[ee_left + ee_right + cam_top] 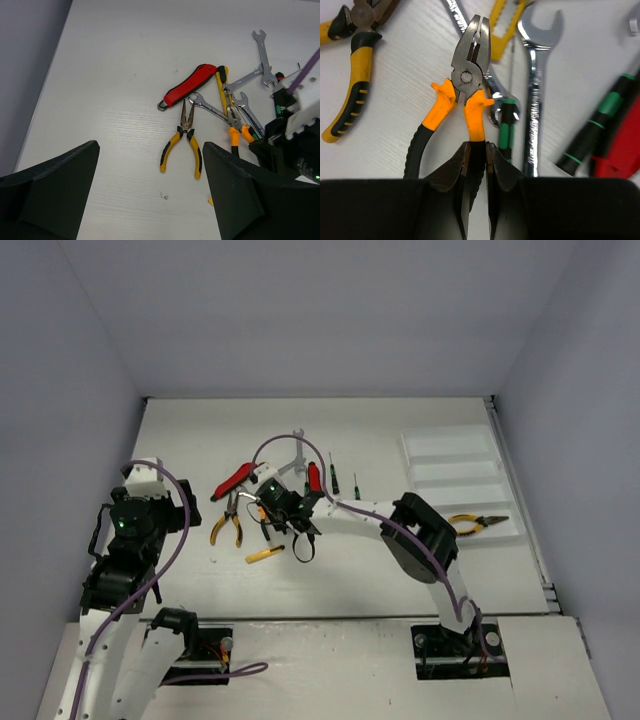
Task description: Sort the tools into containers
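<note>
The right pincer (477, 150) pinched only one handle of the orange pliers (470, 55); lifting might swing them open, snagging the screwdriver (507, 132). The left pincer (150, 197) gaped wide.

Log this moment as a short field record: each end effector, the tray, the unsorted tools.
left end effector: open, empty, beside the tool pile
right end effector: shut on one handle of the orange-handled combination pliers
white four-compartment plastic tray: yellow-handled pliers in nearest compartment; other three look empty
unsorted: red-handled cutter, silver wrenches, black-and-green screwdrivers
</note>
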### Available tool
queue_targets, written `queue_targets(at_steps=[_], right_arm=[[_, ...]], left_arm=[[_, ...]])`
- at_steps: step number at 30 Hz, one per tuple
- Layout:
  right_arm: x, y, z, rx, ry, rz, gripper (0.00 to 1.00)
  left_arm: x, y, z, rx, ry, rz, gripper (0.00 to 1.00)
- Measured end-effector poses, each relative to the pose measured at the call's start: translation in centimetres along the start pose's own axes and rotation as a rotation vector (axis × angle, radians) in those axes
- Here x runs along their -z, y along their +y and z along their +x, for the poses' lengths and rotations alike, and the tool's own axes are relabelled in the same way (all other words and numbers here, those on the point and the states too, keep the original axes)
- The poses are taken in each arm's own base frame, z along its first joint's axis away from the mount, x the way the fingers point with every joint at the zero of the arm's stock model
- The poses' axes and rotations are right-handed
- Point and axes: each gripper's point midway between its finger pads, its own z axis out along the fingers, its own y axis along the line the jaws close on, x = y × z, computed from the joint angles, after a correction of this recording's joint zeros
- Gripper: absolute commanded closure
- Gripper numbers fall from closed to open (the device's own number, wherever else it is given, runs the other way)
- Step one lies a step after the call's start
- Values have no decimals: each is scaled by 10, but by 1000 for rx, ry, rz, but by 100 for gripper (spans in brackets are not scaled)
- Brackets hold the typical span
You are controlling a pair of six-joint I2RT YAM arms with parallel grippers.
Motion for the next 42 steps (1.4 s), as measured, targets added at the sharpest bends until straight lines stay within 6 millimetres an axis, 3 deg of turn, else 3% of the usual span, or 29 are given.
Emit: queue_targets(at_steps=[5,8,10,14,16,19,23,27,31,42], right_arm=[[51,-31,-31,-72,-119,106,100],[94,-68,-50,-187,-221,178,100],[117,-107,-49,-312,-279,233,100],[149,-215,3,-567,-296,450,100],[165,-259,48,-681,-268,566,100],[191,-302,106,-822,-218,703,100],[228,-345,151,-999,-224,845,100],[247,-369,187,-1130,-220,935,100],[246,-372,216,-1208,-151,962,100],[219,-358,220,-1303,-117,851,100]], left_arm=[[0,0,0,0,1,1,18],[0,0,0,-1,3,1,18],[-1,0,1,-1,3,1,18],[-1,0,1,-1,4,1,18],[-1,0,1,-1,5,1,18],[-2,-1,2,-2,10,1,18],[-4,-1,3,-4,21,3,18],[-5,-2,4,-6,27,2,18],[-6,-2,5,-6,28,2,18],[-7,-2,6,-7,35,1,18]])
